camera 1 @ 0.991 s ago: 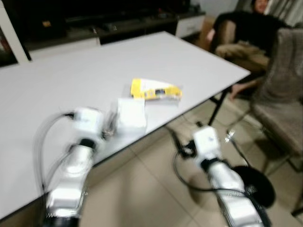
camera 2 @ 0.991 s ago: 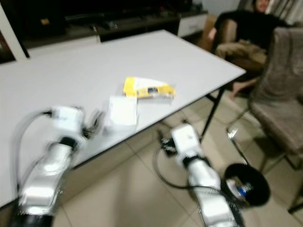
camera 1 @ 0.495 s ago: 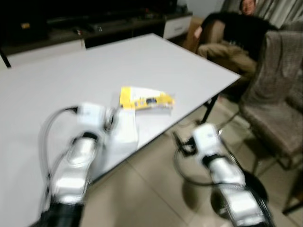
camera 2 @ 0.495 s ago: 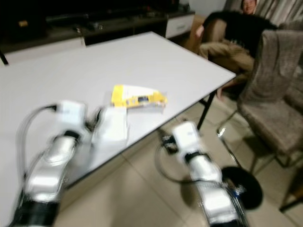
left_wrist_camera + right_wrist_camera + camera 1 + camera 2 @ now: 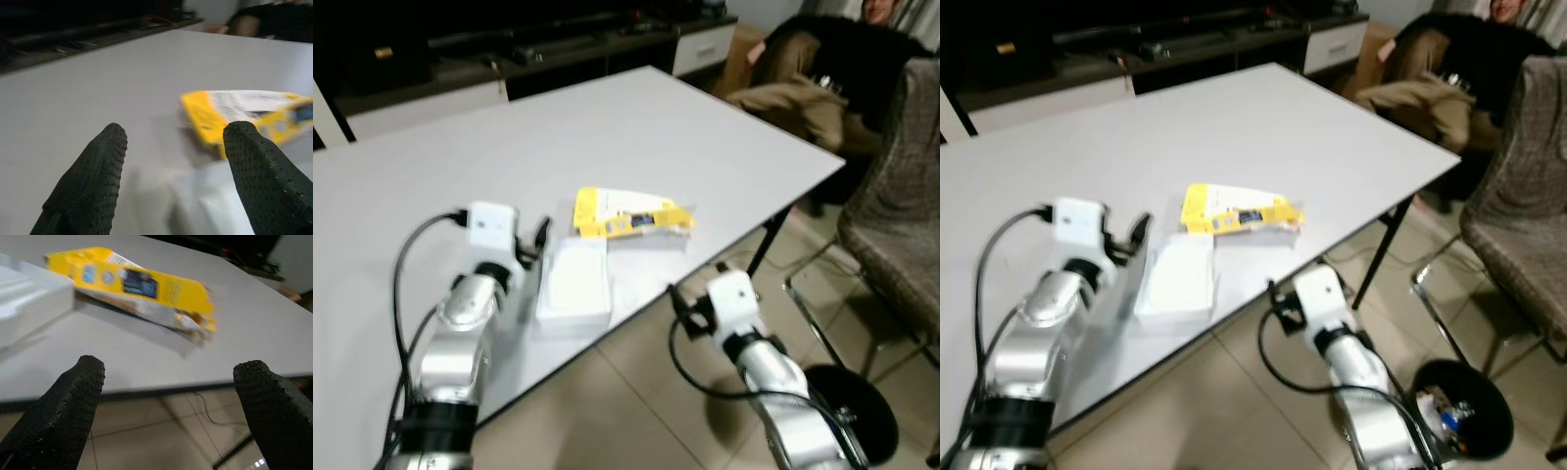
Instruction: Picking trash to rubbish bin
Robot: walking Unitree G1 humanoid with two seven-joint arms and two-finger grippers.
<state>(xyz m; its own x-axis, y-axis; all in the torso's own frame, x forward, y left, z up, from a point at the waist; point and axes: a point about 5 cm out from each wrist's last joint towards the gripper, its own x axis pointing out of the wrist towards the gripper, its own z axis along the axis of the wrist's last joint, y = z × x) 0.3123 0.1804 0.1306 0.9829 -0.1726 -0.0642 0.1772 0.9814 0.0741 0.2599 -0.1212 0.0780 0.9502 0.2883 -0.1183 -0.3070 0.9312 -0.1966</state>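
A white table (image 5: 636,117) is seen across the upper and middle part of the head views. Near its front edge, at the centre of the frame, a flattened yellow carton (image 5: 628,213) is laid flat on the tabletop. A white box (image 5: 576,284) is placed just beside it, toward the lower left, close to the table edge.

The left gripper (image 5: 171,147) is held low over the tabletop at the centre left of the head views, just beside the white box. Its jaws are set wide apart with nothing between them; the yellow carton and the white box are seen ahead of the fingertips (image 5: 113,134) in the left wrist view.

The right gripper (image 5: 168,374) is held just in front of the table's front edge, at the lower centre of the head views, over the tiled floor (image 5: 626,401). Its jaws are also spread wide and nothing is held. The yellow carton is seen ahead of it in the right wrist view.

A black rubbish bin (image 5: 1464,406) is located on the floor at the lower right. A grey chair (image 5: 901,245) is positioned at the right edge, and a seated person (image 5: 822,69) is seen at the upper right.
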